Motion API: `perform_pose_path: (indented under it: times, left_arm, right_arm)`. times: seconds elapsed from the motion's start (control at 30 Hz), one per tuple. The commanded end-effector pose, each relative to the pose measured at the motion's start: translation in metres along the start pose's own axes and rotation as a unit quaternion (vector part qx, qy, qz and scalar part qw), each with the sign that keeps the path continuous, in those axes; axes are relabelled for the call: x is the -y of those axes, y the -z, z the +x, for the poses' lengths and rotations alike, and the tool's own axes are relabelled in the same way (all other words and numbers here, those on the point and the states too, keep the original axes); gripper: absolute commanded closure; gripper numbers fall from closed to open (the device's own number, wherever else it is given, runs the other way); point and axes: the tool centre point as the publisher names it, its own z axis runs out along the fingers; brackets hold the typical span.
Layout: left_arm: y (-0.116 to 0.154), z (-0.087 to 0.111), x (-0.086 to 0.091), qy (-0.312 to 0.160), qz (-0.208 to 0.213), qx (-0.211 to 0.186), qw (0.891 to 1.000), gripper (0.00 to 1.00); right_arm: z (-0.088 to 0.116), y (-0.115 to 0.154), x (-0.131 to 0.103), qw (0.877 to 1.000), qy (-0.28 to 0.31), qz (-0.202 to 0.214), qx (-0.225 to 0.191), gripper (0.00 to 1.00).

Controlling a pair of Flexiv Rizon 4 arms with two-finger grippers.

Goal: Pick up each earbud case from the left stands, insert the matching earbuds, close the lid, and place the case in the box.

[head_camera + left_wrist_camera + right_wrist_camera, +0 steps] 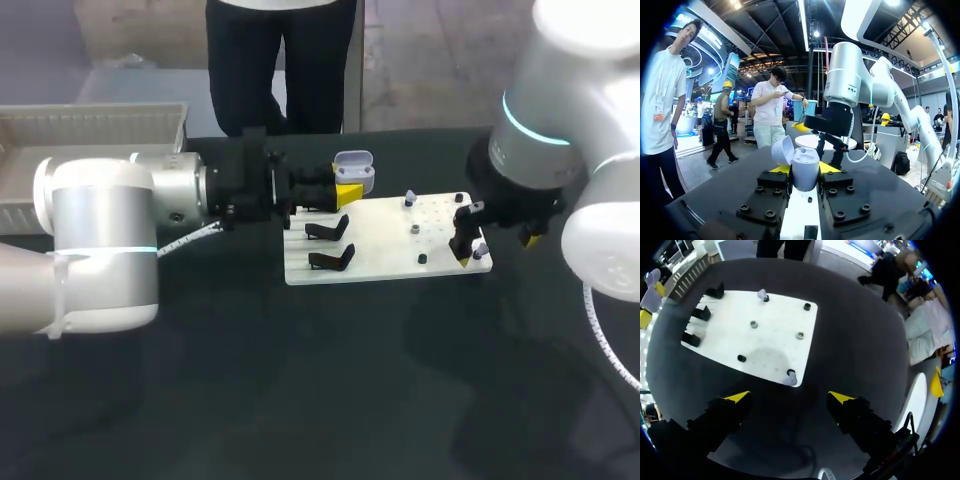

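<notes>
Dark and smooth, the black table top (300,400) carries a flat white plastic board (385,262); on the board's left side are bent black plastic stands (330,232), and the ones I can see hold nothing; on its right side are little black pegs (800,335).

My left claw (805,168) is pinching the small pale grey plastic earbud case (354,172) from both sides; it holds the case up in the air near the far left corner of the board; the round lid (782,150) is flipped open.

My right claw (790,397) is spread wide and holds nothing; it hangs over the near right corner of the board, just above a tiny pale earbud (790,379) sitting on a peg; a second tiny pale earbud (761,294) sits on a peg at the far edge.

A long white plastic box (100,112) waits at the far left of the table, well apart from the board.

I think the next job is to grab the near earbud, and a few things could go wrong:

- The earbud is very small, so if the claw comes down a bit off, one finger could knock it off its peg and it could roll away.
- A crooked pinch could make it slip out, or miss its hole in the case.
- The open lid could get bumped shut.
- The two arms must come close, so they could hit each other.
</notes>
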Motion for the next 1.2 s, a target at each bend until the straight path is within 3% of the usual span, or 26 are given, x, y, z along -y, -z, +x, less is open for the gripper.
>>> perform_pose_path:
  times: [0.03,0.37,0.43,0.53,0.8,0.9,1.1,1.2]
  left_arm:
    - [0.0,0.001,0.002,-0.002,-0.004,0.003,1.0,1.0]
    - [0.0,0.001,0.002,-0.002,-0.004,0.003,1.0,1.0]
    - [0.0,0.001,0.002,-0.002,-0.004,0.003,1.0,1.0]
    - [0.0,0.001,0.002,-0.002,-0.004,0.003,1.0,1.0]
    - [0.0,0.001,0.002,-0.002,-0.004,0.003,1.0,1.0]
    - [0.0,0.001,0.002,-0.002,-0.004,0.003,1.0,1.0]
    - [0.0,0.001,0.002,-0.002,-0.004,0.003,1.0,1.0]
    - [0.0,0.001,0.002,-0.002,-0.004,0.003,1.0,1.0]
  right_arm:
    - [-0.003,-0.003,0.0,1.0,-0.001,0.0,-0.004,0.0]
    - [-0.006,-0.012,-0.003,1.0,-0.005,0.005,-0.012,0.0]
    - [-0.007,-0.014,-0.004,1.0,-0.005,0.005,-0.013,0.16]
    - [-0.007,-0.016,-0.004,1.0,-0.004,0.003,-0.013,0.27]
    - [-0.009,-0.022,-0.003,1.0,-0.003,0.006,-0.014,0.24]
    - [-0.01,-0.024,-0.001,1.0,-0.004,0.005,-0.015,0.27]
    - [-0.014,-0.026,0.001,1.0,-0.005,0.005,-0.015,0.42]
    - [-0.015,-0.026,0.0,1.0,-0.005,0.005,-0.013,0.44]
